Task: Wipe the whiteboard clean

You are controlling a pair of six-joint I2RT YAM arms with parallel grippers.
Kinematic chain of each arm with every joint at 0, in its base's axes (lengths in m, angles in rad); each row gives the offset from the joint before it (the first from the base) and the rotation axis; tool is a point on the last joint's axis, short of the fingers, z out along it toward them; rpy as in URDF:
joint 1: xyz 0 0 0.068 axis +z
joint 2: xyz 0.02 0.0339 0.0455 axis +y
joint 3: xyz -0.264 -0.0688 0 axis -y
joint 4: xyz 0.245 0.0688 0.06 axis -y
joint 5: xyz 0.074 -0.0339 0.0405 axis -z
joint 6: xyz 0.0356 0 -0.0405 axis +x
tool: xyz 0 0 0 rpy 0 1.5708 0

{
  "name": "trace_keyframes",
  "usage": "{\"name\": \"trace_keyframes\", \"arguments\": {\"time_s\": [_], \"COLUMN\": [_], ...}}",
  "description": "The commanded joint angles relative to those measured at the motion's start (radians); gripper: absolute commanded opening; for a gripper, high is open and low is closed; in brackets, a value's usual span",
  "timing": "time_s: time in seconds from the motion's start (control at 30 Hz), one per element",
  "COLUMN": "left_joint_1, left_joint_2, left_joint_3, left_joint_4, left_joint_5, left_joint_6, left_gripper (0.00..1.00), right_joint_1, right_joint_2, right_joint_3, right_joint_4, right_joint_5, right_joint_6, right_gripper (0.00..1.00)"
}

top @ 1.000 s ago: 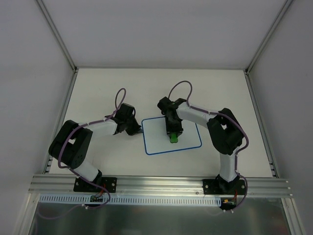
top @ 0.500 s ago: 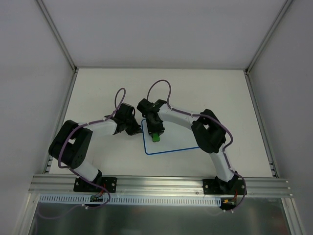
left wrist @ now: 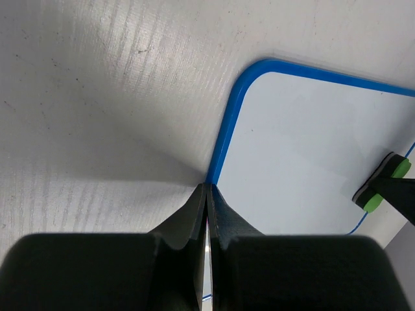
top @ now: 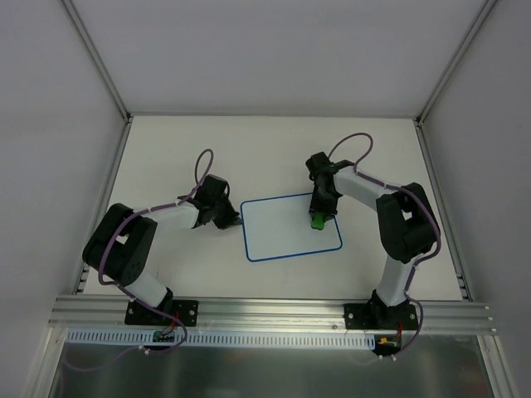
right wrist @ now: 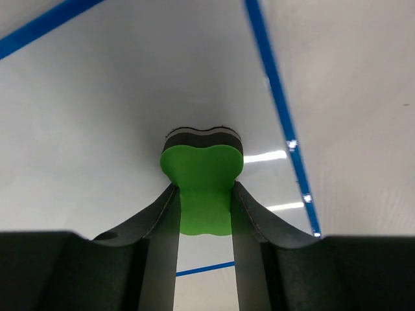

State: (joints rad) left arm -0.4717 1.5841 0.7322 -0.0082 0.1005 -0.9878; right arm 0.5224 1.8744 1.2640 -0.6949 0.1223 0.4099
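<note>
Now: whiteboard (top: pixel 282 240) flat on worktop (top: pixel 182 149), between the two arms. On its right half sits the green eraser (right wrist: pixel 201 170), felt side down, clamped in the right claw (right wrist: pixel 204 201). At its left border the left claw (left wrist: pixel 207 194) is clenched, fingers pressed together, tips touching the blue edge.

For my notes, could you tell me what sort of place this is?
Likely a robotics lab cell: white table, plain panel walls on aluminium framing, two arms bolted to a rail.
</note>
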Motion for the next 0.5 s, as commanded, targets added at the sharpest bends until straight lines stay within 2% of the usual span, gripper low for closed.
{"name": "trace_keyframes", "arguments": {"time_s": [0.0,0.2,0.47], "left_joint_1": [0.005,0.007,0.015], "left_joint_2": [0.002,-0.013,-0.035], "left_joint_3": [-0.028,-0.033,-0.037], "left_joint_4": [-0.044,-0.044,-0.049], "left_joint_5": [-0.044,-0.045,-0.062], "left_joint_6": [-0.003,-0.003,0.005], "left_gripper": [0.00,0.00,0.00], "right_joint_1": [-0.048,-0.101,-0.251], "right_joint_2": [-0.036,-0.116,-0.222], "right_joint_3": [-0.113,-0.195,-0.275], "right_joint_4": [-0.014,-0.002,0.012], "right_joint_5": [0.059,0.047,0.034], "right_joint_6": [-0.029,-0.020,-0.051], "right_gripper": [0.00,0.00,0.00]}}
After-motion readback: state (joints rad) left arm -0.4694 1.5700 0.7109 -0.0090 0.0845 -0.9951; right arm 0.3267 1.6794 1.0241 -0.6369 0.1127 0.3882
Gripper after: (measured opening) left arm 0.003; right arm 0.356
